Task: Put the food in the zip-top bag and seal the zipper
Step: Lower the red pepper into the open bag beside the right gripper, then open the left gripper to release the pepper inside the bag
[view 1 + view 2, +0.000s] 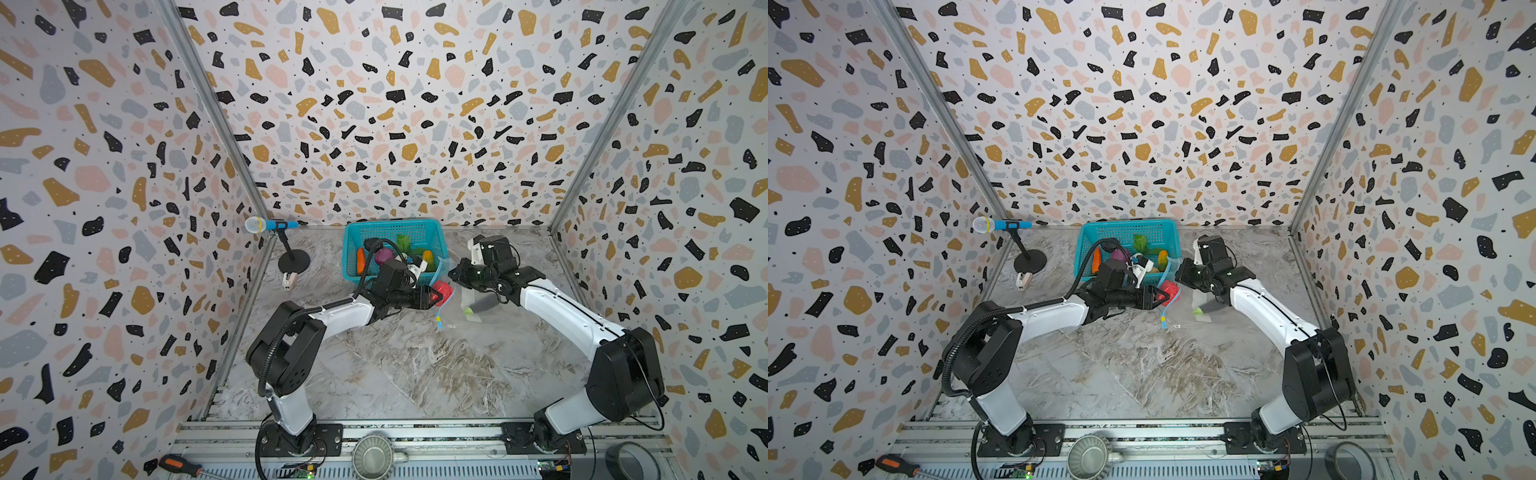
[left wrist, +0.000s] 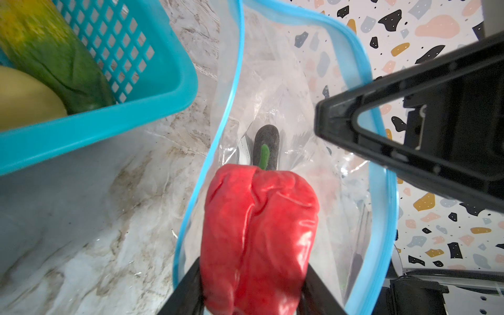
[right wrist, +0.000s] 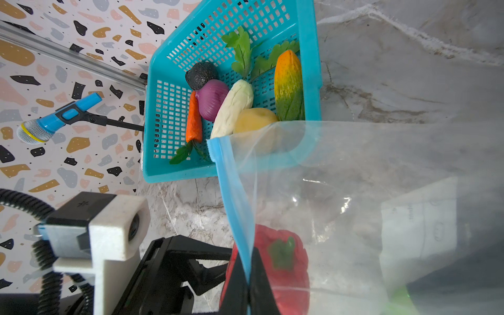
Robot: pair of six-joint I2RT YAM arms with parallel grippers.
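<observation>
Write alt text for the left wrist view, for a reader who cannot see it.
The left pincer holds a red pepper at the open mouth of the clear zip-top bag, with a dark eggplant inside. A teal basket stands beside it.

Bright even light, soft shadows, glints on zip-top bag (image 3: 341, 169), bowed edges

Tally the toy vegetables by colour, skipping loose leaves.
Red: 1, pepper
Purple: 1, onion
Orange: 1, carrot
White: 1, radish
Yellow: 1, potato
Yellow-green: 1, cucumber
Black: 2, round lump in basket, eggplant in bag
Total: 8
</observation>
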